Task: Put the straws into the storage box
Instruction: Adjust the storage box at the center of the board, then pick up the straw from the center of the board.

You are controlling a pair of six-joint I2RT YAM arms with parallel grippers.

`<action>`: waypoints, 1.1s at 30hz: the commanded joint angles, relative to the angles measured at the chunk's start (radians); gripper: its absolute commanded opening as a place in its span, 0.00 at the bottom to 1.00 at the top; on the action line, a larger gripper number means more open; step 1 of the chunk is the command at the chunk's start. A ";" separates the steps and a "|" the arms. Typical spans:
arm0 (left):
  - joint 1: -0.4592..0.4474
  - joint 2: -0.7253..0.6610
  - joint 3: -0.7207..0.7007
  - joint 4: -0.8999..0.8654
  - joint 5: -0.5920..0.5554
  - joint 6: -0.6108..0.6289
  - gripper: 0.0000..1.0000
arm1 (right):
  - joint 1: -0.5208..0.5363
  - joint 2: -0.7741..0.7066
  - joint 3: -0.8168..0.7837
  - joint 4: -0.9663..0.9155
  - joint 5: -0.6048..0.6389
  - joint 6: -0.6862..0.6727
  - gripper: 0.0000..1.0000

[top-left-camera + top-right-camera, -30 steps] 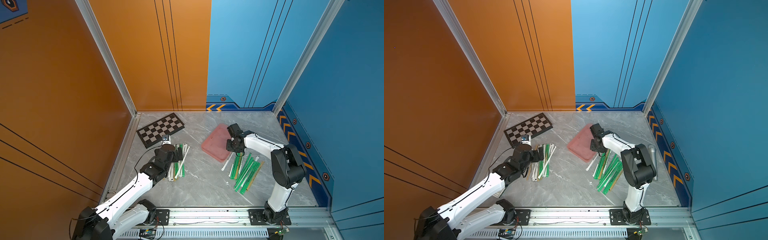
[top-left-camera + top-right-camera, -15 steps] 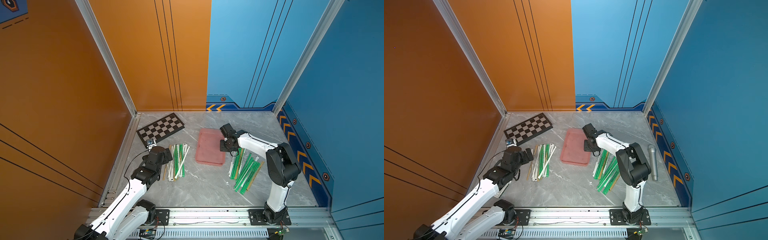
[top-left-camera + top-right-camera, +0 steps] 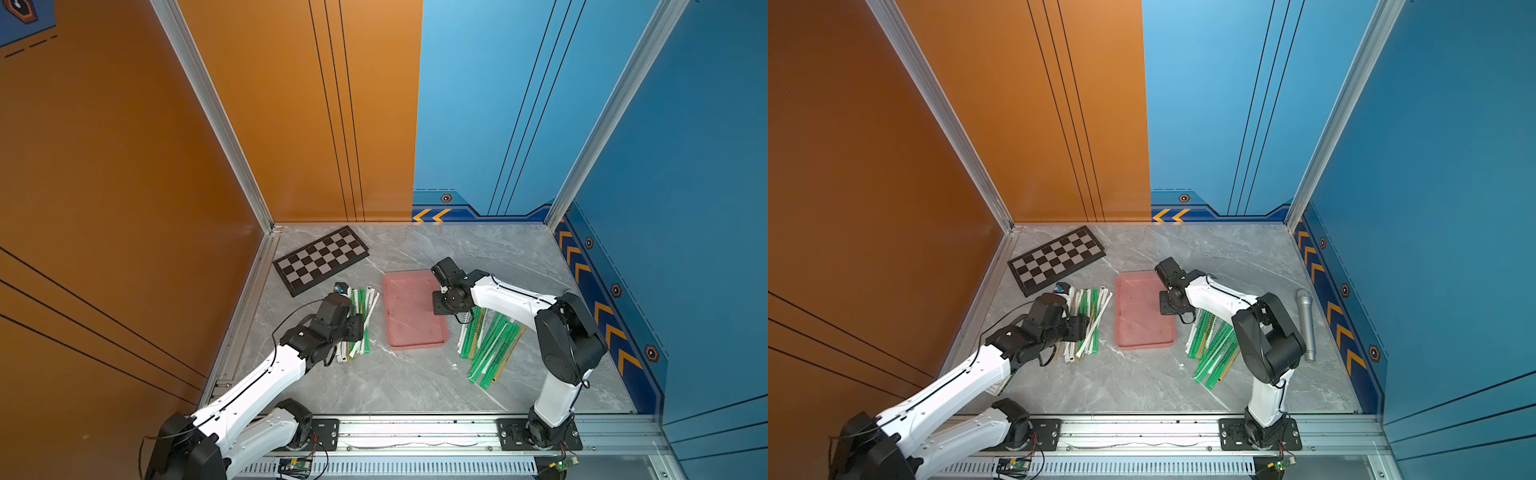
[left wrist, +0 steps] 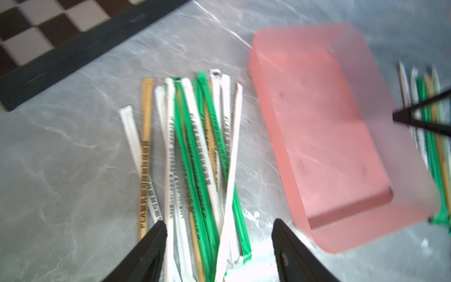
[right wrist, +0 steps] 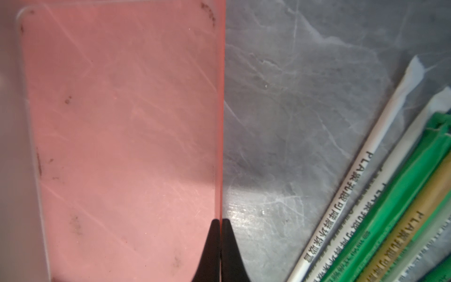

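The left gripper (image 4: pixel 219 222), jaws parted, straddles the near ends of the straws (image 4: pixel 195 151), their long axis straight ahead and parallel to the pink box (image 4: pixel 317 127) just beside, whose wall the right gripper (image 5: pixel 220 223) pinches.

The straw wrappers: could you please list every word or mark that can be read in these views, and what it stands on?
"PLA", then Chinese characters: white straw.
"PLA", then Chinese characters: tan straw.
"PLA", rest blurred: left-pile tan straw, in the left wrist view.
Print on the green straws: too blurred to read.
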 commanded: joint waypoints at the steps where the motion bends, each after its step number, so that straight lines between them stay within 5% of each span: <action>1: -0.043 0.047 0.044 -0.068 0.036 0.062 0.63 | 0.008 -0.036 -0.021 -0.045 -0.028 0.029 0.07; 8: -0.045 0.133 0.088 -0.144 0.021 0.054 0.53 | -0.027 -0.144 -0.048 -0.045 0.025 0.055 0.35; 33: -0.025 0.411 0.195 -0.169 0.044 0.104 0.32 | -0.282 -0.409 -0.300 0.006 0.000 0.079 0.31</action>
